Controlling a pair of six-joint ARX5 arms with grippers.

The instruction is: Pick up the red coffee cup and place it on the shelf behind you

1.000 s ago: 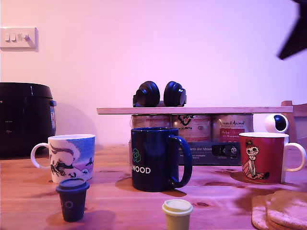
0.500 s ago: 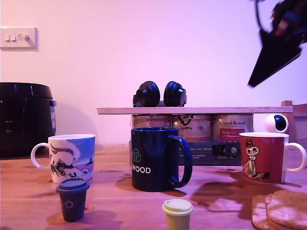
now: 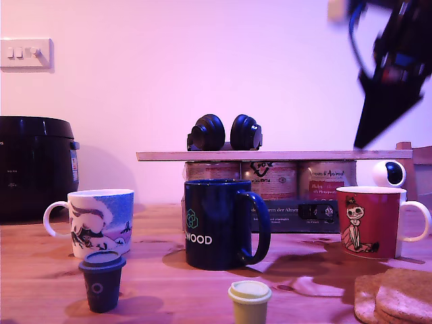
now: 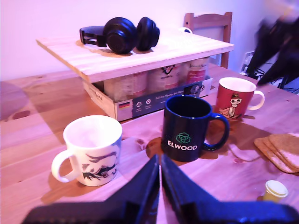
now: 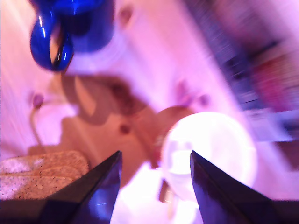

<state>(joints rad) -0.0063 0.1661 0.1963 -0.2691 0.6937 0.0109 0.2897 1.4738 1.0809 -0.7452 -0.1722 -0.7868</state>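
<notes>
The red coffee cup [image 3: 368, 223] stands on the wooden table at the exterior view's right, white handle pointing right; it also shows as the red cup [image 4: 236, 97], and blurred from above with its white inside [image 5: 210, 149]. My second gripper [image 3: 368, 135] hangs blurred in the air above it, open, with its dark fingers [image 5: 100, 189] wide apart and nothing between them. The shelf [image 3: 270, 155], a pale plank [image 4: 140, 53], rests on tins behind the mugs. My first gripper [image 4: 160, 179] is shut on nothing, low over the table, and is out of the exterior view.
A dark blue WOOD mug [image 3: 219, 223] and a white-and-blue mug [image 3: 101, 219] stand beside the red one. Two small capsule cups [image 3: 101, 280] [image 3: 250, 300] and cork coasters [image 3: 398, 297] lie in front. Black headphones [image 3: 226, 131] sit on the plank. A black cooker [image 3: 34, 165] stands at the exterior view's left.
The second arm has swung down from the exterior view's top right corner and now hangs lower, above the red cup. The cups have not moved.
</notes>
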